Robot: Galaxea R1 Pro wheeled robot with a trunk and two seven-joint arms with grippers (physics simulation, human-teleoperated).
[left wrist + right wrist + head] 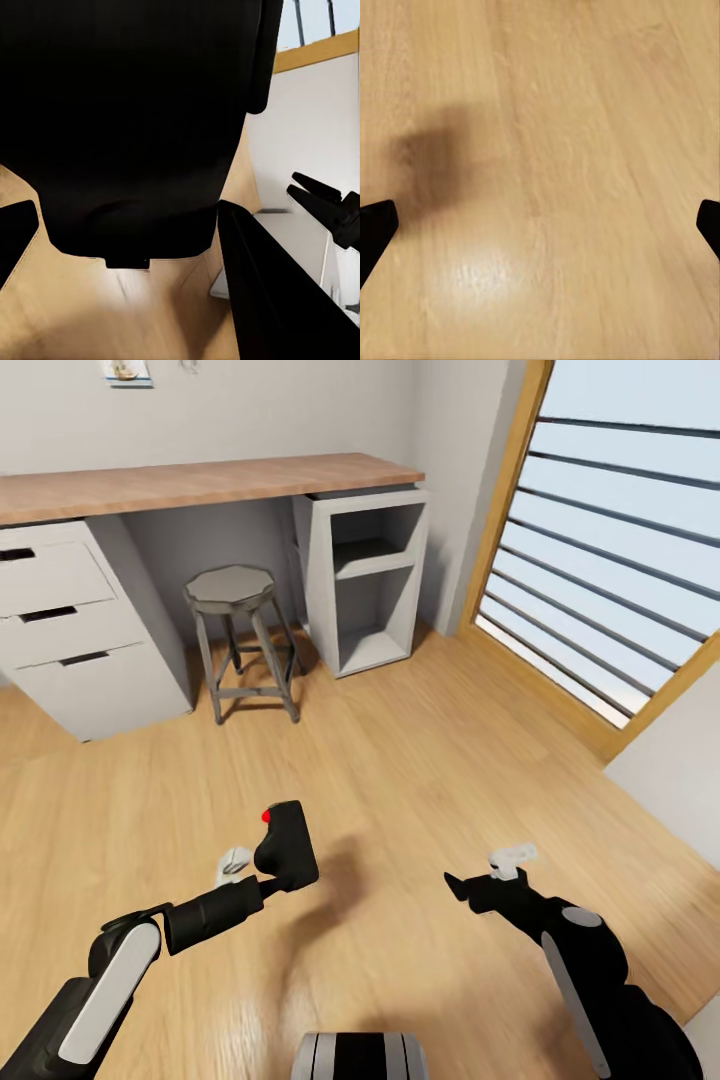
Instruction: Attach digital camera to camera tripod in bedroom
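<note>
Digital camera [287, 846] with red button [266, 816] clamped in left gripper [268, 880], up over wood floor [420, 760]; right gripper [462, 886] jaws wide apart, holding nothing; stool [240, 635] under desk [200, 480] far edge.

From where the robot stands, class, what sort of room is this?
Probably a bedroom or study corner: a wooden-topped desk with white drawers, a round stool tucked under it, and light wood floor.

Wood floor [420, 760], desk [200, 480] w/ drawers, stool [235, 595]
</note>
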